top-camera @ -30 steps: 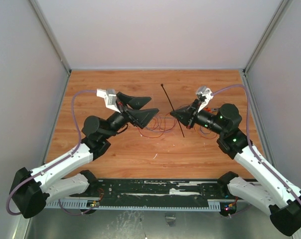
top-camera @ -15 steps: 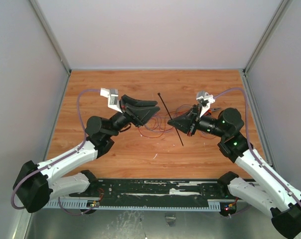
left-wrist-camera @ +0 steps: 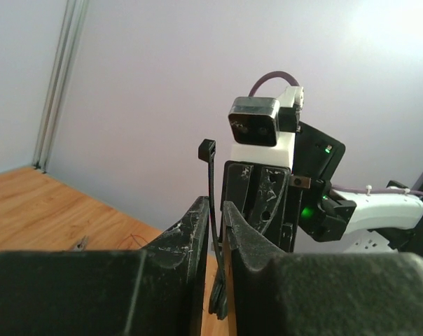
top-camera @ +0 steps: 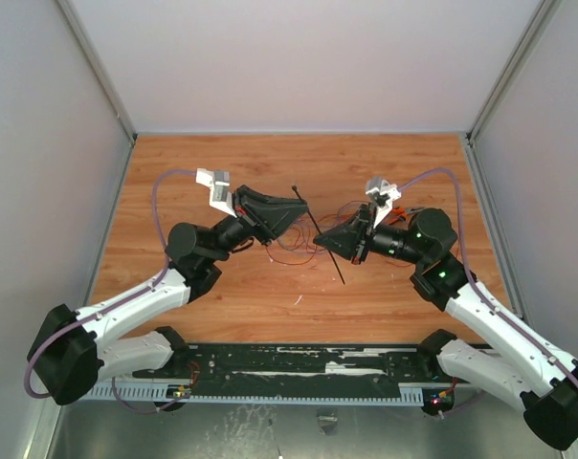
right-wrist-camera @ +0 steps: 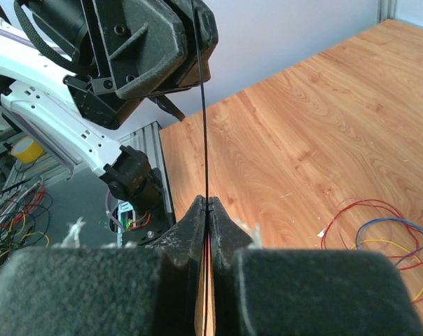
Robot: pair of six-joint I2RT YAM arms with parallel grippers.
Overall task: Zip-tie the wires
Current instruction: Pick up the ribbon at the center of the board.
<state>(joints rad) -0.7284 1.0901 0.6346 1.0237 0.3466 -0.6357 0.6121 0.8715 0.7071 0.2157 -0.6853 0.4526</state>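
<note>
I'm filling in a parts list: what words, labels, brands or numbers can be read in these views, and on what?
None can be read. The zip tie and the table show no lettering. The white marks on the black rail by the arms' bases are too blurred to read.

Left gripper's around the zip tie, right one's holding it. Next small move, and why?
Probably close the left gripper onto the zip tie: its jaws flank the strip just below the head with slivers of gap, while the right gripper is shut on it farther along.
</note>
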